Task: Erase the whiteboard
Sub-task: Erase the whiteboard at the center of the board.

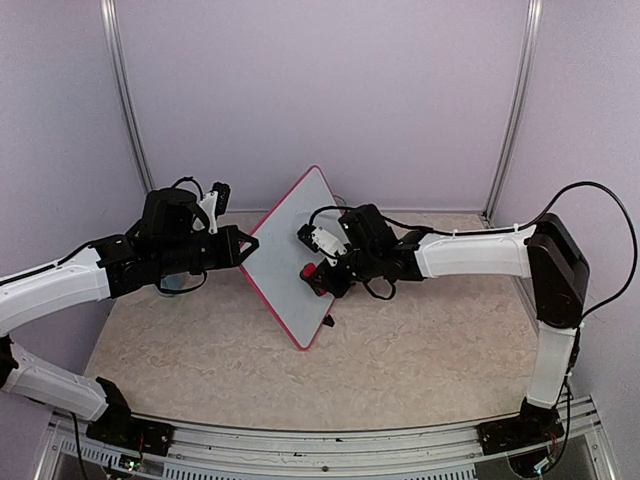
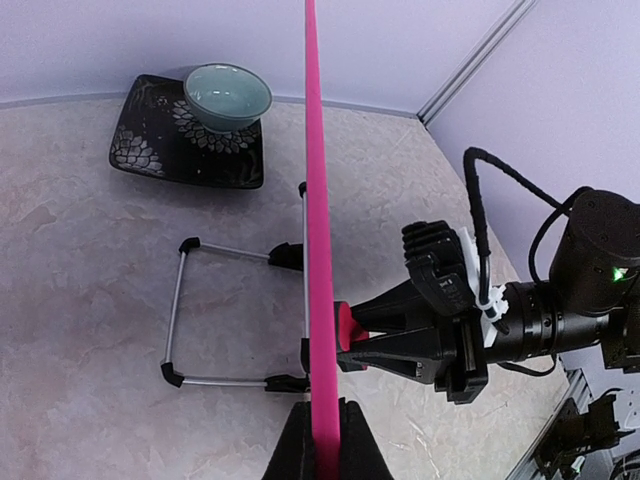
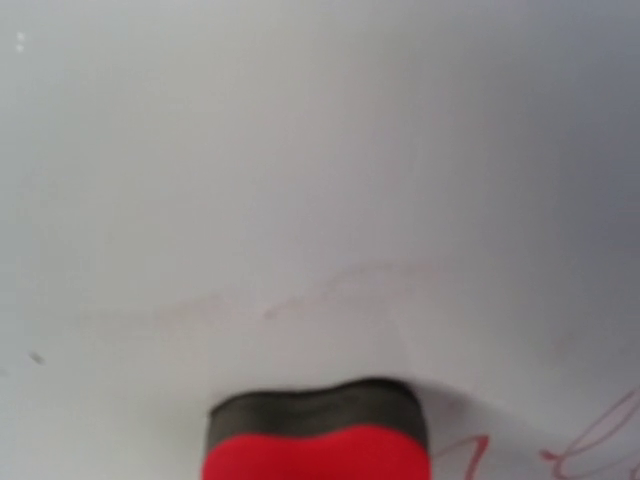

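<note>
Count, all views together:
- Whiteboard (image 1: 285, 245): one, with a pink-red frame.
- Red eraser (image 1: 310, 272): one, with a dark felt face.
- Robot arms: two, the left arm (image 1: 60, 285) and the right arm (image 1: 470, 250).
- Bowl (image 2: 228, 95): one, pale blue-green.
- Black patterned square plate (image 2: 150, 140): one.
- Wire stand (image 2: 176, 310): one, made of silver rods with black corners.
- Marbled surface (image 1: 200, 350): one.
- Metal rails (image 1: 125, 100) on the back wall: two.
</note>
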{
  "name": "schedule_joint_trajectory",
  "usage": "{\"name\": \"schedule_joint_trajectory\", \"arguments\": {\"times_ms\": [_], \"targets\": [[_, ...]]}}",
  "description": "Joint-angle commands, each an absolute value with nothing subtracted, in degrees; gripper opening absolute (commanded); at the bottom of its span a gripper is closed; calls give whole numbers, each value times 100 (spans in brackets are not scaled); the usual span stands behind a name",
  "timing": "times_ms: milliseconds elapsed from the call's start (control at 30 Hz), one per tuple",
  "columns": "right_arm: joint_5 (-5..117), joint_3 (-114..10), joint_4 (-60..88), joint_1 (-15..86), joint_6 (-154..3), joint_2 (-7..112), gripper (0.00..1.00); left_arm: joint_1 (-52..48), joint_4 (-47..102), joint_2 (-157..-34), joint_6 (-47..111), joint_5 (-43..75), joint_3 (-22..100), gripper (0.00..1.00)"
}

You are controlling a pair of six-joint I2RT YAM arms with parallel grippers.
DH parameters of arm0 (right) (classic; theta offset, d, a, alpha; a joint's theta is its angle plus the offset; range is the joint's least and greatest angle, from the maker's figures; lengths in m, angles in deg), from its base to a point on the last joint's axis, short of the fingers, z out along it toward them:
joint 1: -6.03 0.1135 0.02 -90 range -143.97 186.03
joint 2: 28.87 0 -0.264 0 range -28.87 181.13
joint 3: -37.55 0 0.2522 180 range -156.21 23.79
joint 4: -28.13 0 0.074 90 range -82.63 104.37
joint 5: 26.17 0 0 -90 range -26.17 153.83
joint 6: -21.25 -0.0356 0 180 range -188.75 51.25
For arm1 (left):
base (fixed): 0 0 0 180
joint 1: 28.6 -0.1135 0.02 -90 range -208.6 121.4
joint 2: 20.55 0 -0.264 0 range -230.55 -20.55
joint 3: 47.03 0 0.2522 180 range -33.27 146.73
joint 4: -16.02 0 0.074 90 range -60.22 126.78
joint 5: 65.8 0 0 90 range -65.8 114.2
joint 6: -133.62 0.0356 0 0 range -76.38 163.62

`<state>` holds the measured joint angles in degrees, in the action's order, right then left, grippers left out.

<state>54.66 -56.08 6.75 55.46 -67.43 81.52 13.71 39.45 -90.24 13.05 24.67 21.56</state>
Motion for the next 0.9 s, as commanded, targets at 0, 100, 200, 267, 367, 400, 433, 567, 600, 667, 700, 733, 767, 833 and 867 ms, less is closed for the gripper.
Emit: {"name": "schedule_joint_trajectory", "arguments": {"times_ms": [0, 100, 200, 267, 367, 400, 433, 567, 600, 667, 700, 733, 767, 833, 867], "targets": [[5099, -4805, 1691, 5777, -6962, 8340, 0, 1529, 4178, -9132, 1565, 1734, 2017, 0], [5148, -4350, 1876, 5773, -7037, 8437, 0, 1517, 4188, -9113, 1571, 1734, 1997, 0], [5169, -4150, 1949, 5765, -7076, 8492, 0, 1508, 4140, -9118, 1560, 1705, 1972, 0], [5174, -4238, 1914, 5763, -7058, 8502, 0, 1508, 4122, -9140, 1546, 1676, 1979, 0], [5252, -4615, 1703, 5756, -6928, 8445, 0, 1508, 4116, -9176, 1543, 1647, 2011, 0], [5285, -4769, 1622, 5755, -6883, 8420, 0, 1511, 4122, -9175, 1541, 1647, 2024, 0], [5318, -4930, 1542, 5749, -6839, 8382, 0, 1513, 4132, -9168, 1540, 1653, 2032, 0], [5452, -5598, 1202, 5682, -6651, 8304, 1, 1515, 4196, -9110, 1542, 1710, 2014, 0], [5482, -5780, 1107, 5650, -6607, 8292, 0, 1510, 4206, -9088, 1545, 1721, 1992, 0], [5517, -5985, 990, 5577, -6546, 8278, 1, 1508, 4196, -9046, 1539, 1734, 1952, 0], [5517, -6056, 950, 5543, -6532, 8282, 0, 1508, 4193, -9029, 1534, 1739, 1934, 0], [5517, -6089, 935, 5515, -6517, 8280, 1, 1508, 4196, -9018, 1534, 1748, 1923, 0], [5515, -6093, 932, 5494, -6503, 8283, 1, 1508, 4196, -9010, 1532, 1752, 1914, 0], [5532, -6027, 935, 5444, -6489, 8305, 0, 1501, 4200, -8999, 1536, 1752, 1899, 0], [5534, -5972, 943, 5427, -6493, 8330, 0, 1500, 4195, -8992, 1536, 1752, 1902, 0]]}}
